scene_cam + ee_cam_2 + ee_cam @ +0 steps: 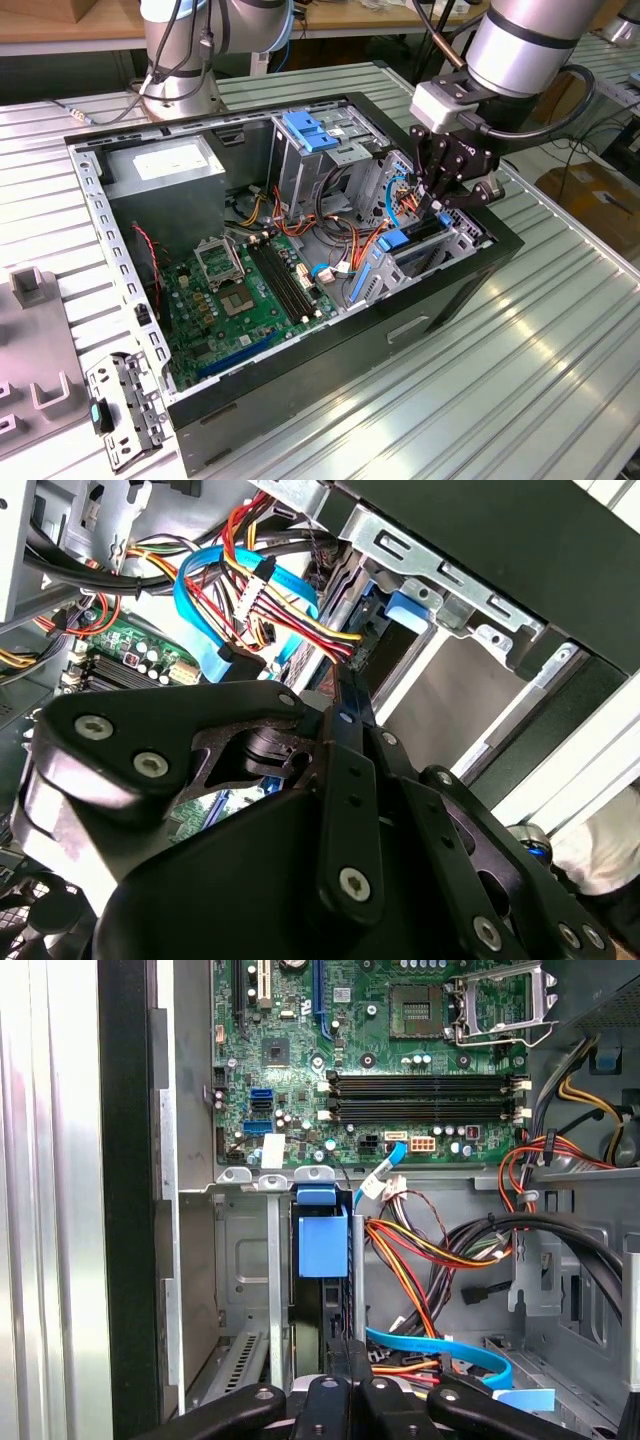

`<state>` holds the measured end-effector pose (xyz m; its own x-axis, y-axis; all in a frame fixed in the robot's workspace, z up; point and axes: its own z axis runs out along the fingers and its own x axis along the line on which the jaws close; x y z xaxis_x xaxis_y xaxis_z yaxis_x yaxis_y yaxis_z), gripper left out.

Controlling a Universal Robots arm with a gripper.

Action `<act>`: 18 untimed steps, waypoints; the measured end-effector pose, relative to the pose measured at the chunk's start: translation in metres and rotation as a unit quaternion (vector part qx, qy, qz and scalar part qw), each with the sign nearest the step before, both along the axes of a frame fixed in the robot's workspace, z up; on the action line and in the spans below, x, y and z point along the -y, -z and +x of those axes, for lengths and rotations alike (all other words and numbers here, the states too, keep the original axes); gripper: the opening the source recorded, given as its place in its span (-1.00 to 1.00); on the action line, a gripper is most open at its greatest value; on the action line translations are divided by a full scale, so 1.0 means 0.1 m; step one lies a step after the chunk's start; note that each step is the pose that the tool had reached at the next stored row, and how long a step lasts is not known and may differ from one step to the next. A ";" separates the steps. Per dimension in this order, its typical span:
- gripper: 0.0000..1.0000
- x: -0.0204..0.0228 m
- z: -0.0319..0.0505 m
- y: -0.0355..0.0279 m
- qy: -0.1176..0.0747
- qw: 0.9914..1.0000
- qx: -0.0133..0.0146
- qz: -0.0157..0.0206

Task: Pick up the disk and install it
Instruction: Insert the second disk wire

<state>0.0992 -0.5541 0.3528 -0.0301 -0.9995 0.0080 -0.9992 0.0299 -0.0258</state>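
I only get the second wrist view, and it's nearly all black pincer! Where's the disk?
Observer: In the first wrist view the disk sits in a bay slot with its blue carrier showing, right by the pincer.
Operator: Which end of the computer is that?
Observer: In the exterior view, it's the end of the open case at the exterior view's right. The pincer hangs over it.
Operator: What's at the other end?
Observer: A grey box with a white sticker.
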 end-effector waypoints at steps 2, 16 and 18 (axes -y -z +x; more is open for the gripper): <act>-0.80 0.000 -0.007 0.000 0.000 1.000 0.000 0.000; -0.80 0.004 -0.092 -0.147 0.000 1.000 0.000 0.002; -0.80 0.004 -0.092 -0.241 0.000 1.000 0.000 0.002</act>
